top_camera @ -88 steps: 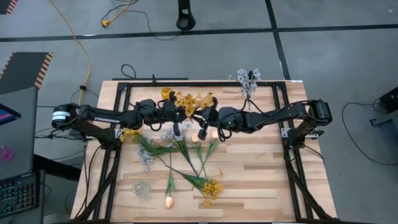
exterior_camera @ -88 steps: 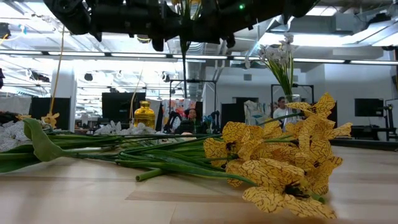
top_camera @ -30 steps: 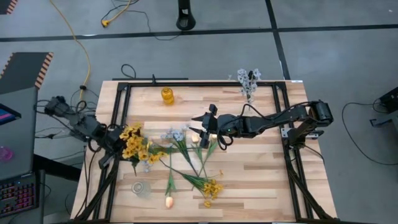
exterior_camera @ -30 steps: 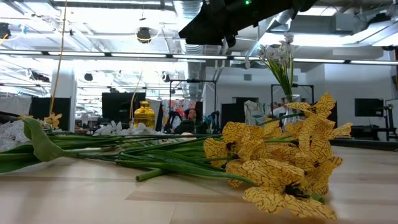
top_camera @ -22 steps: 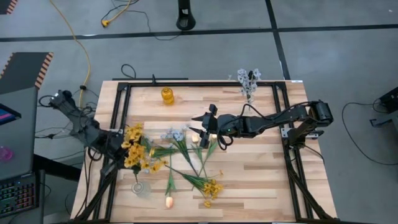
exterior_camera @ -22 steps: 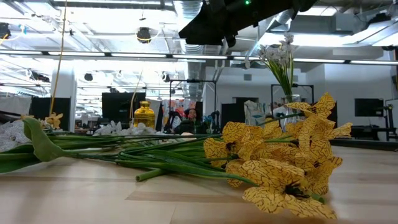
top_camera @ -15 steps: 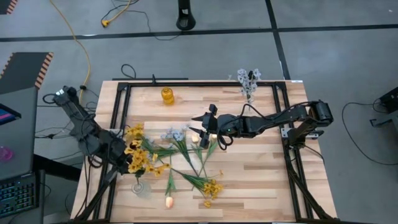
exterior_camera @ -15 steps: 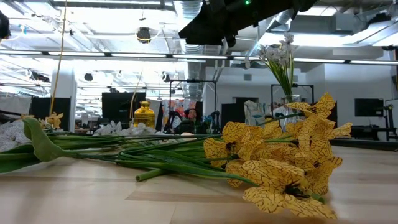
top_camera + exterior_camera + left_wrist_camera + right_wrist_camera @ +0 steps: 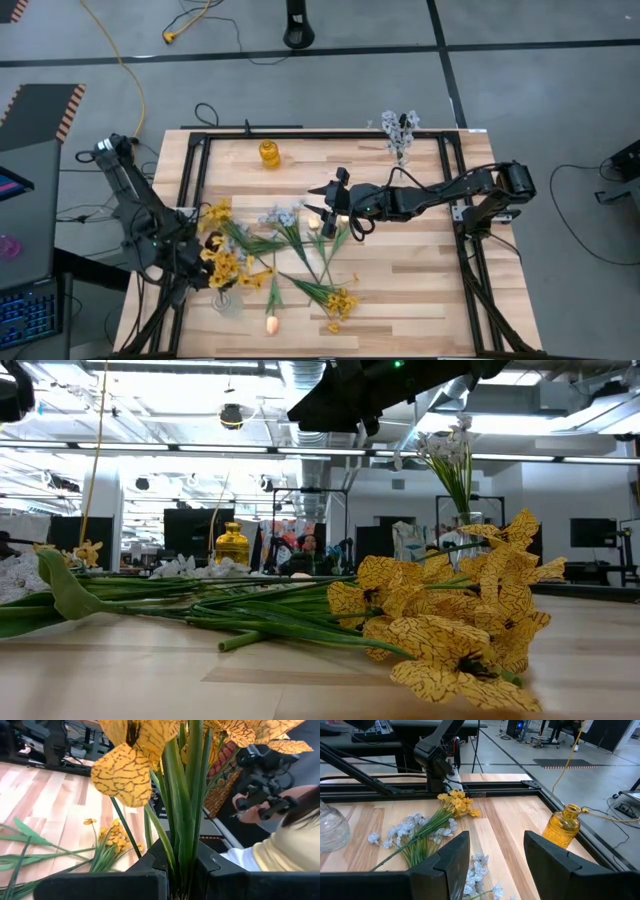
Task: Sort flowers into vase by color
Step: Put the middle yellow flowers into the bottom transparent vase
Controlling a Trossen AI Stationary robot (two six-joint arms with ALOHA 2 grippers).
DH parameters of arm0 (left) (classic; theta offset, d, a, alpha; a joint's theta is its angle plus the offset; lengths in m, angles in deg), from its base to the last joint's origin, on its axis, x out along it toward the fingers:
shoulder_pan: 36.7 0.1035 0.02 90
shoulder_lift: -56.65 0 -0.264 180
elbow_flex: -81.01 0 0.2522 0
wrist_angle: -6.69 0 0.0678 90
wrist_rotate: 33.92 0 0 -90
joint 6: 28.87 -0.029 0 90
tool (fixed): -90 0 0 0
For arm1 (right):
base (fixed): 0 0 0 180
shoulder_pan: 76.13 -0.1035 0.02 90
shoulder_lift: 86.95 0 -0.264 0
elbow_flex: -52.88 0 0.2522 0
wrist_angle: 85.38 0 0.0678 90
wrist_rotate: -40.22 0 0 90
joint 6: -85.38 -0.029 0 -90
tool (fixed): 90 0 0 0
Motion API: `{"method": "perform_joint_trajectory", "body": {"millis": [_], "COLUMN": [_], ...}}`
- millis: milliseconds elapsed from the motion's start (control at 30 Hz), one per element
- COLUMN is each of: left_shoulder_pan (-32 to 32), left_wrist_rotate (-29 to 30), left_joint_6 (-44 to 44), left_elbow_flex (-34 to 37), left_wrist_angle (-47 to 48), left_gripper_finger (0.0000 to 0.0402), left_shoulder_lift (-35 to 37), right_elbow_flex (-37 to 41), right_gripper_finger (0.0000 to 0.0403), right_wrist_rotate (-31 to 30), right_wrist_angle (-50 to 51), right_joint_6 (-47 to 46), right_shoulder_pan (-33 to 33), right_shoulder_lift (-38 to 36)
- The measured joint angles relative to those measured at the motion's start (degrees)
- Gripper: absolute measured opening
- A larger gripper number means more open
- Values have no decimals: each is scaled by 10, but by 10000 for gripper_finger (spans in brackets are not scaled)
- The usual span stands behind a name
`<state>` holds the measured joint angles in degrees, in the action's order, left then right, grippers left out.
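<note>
**Yellow bunch held over the clear vase**

The left gripper (image 9: pixel 205 262) is hanging over the table's near left corner with its fingers (image 9: pixel 150 870) pinched tight on the green stems of a yellow bunch (image 9: pixel 222 262) — the blossoms are spreading just above the clear vase (image 9: pixel 227 302), and whether any stem is touching the glass cannot be told. The right gripper (image 9: pixel 337 192) is waiting above the middle of the wooden table (image 9: pixel 420 270), its jaws standing wide apart and gripping nothing. Beneath it the loose flowers (image 9: pixel 300 250) are lying fanned out — pale blue-white sprays, peach buds and a second yellow sprig (image 9: pixel 340 302) nearer the front edge. An amber vase (image 9: pixel 269 153) is standing at the far edge, and blue-white sprays (image 9: pixel 400 130) are standing upright in a vase at the far right.
</note>
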<state>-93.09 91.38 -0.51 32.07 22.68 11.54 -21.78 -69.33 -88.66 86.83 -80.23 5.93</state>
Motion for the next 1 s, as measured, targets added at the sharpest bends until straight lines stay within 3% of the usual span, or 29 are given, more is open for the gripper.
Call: {"method": "perform_joint_trajectory", "body": {"millis": [633,1000], "left_shoulder_pan": [-3,-13], "left_wrist_rotate": [-12,-20], "left_joint_6": [46,66], "left_elbow_flex": [0,0], "left_wrist_angle": [29,54], "left_gripper_finger": [18,18], "left_shoulder_lift": [-90,-99], "right_elbow_flex": [0,0], "right_gripper_finger": [214,214], "right_wrist_rotate": [0,0], "right_wrist_angle": [0,0], "right_joint_6": [0,0], "right_shoulder_pan": [0,0], "right_shoulder_lift": [0,0]}}
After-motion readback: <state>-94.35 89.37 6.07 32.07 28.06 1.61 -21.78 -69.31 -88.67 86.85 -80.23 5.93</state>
